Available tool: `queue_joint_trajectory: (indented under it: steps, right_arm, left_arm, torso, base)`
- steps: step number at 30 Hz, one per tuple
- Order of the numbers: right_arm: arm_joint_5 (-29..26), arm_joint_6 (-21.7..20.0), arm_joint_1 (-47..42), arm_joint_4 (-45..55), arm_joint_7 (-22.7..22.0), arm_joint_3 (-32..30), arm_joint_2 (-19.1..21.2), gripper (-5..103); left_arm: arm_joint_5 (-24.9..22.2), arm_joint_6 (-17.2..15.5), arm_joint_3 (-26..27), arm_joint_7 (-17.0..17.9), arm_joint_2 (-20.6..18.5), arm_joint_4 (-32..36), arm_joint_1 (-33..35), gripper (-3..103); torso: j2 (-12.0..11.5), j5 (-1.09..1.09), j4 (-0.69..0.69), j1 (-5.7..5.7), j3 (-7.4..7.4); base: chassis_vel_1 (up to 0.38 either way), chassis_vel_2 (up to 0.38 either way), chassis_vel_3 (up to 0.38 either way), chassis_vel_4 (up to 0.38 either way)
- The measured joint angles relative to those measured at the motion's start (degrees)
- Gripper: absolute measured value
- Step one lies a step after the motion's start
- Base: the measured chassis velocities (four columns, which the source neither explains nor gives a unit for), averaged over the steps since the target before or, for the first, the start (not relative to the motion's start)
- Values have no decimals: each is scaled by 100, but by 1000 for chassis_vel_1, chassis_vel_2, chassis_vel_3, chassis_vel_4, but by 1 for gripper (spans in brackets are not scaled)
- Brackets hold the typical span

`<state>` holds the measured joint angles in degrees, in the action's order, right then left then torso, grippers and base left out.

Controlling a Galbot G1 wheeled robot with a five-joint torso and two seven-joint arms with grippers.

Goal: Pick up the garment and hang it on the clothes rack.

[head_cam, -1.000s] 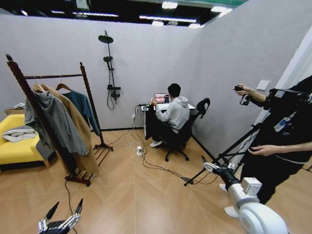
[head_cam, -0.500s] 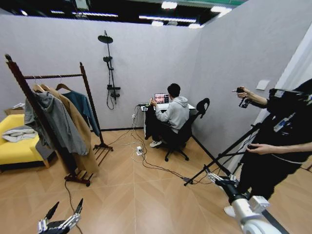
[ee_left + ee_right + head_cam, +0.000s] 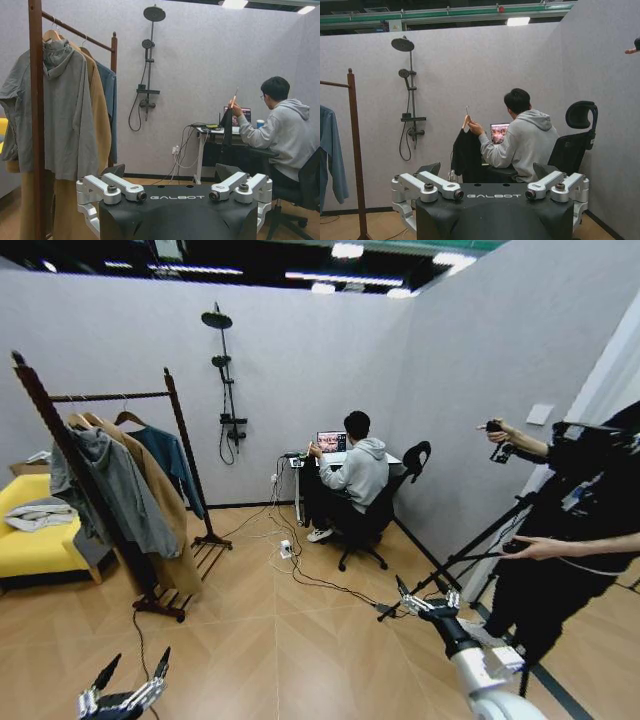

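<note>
- Left claw [image 3: 140, 655]: mine, low at the bottom left of the head frame over bare floor; fingers spread wide, holding nothing.
- Right claw [image 3: 420, 585]: mine, lower right of the frame, reaching out over the floor; fingers parted, holding nothing.
- Garment [image 3: 172, 462]: the black one, near the centre of the frame, on its hanger in the seated man's hand; well apart from both claws.
- Clothes rack [image 3: 182, 430]: dark wood, left third of the frame, slatted base on the floor.
- Already on the rail: the teal top, tan coat [image 3: 165, 510] just beside it, and a grey hooded jacket [image 3: 120, 490] nearer to me.
- In the way: cables [image 3: 300, 575] strewn across the floor at centre; a tripod [image 3: 470, 555] leg slanting close by my right claw.
- Risk, as I judged it: a reach along the rail might snag the coat or jacket; the soft fabric might slip off its hanger; the base might catch a cable; my right arm might knock the tripod.
</note>
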<state>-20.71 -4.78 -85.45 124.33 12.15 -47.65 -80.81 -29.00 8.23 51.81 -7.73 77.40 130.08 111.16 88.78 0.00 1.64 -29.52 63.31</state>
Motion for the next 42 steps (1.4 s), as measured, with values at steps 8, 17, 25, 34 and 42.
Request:
queue_joint_trajectory:
  steps: [8, 17, 25, 34, 42]
  right_arm:
    - [11, -198, -17, 127, -54, 48, -106, 100]
    - [99, -334, 69, 58, -310, 134, -165, 100]
    - [108, -386, 98, 25, -390, 154, -184, 100]
    - [147, -412, 93, 41, -399, 182, -207, 100]
    - [156, -413, 41, 100, -399, 180, -192, 100]
  left_arm:
    - [0, 0, 0, 0, 0, 0, 0, 100]
    - [0, 0, 0, 0, 0, 0, 0, 100]
    - [0, 0, 0, 0, 0, 0, 0, 100]
    - [0, 0, 0, 0, 0, 0, 0, 100]
    - [0, 0, 0, 0, 0, 0, 0, 100]
  torso:
    - [0, 0, 0, 0, 0]
    - [0, 0, 0, 0, 0]
    - [0, 0, 0, 0, 0]
    - [0, 0, 0, 0, 0]
    - [0, 0, 0, 0, 0]
  base:
    - [0, 0, 0, 0]
    - [0, 0, 0, 0]
    - [0, 0, 0, 0]
    - [0, 0, 0, 0]
    - [0, 0, 0, 0]
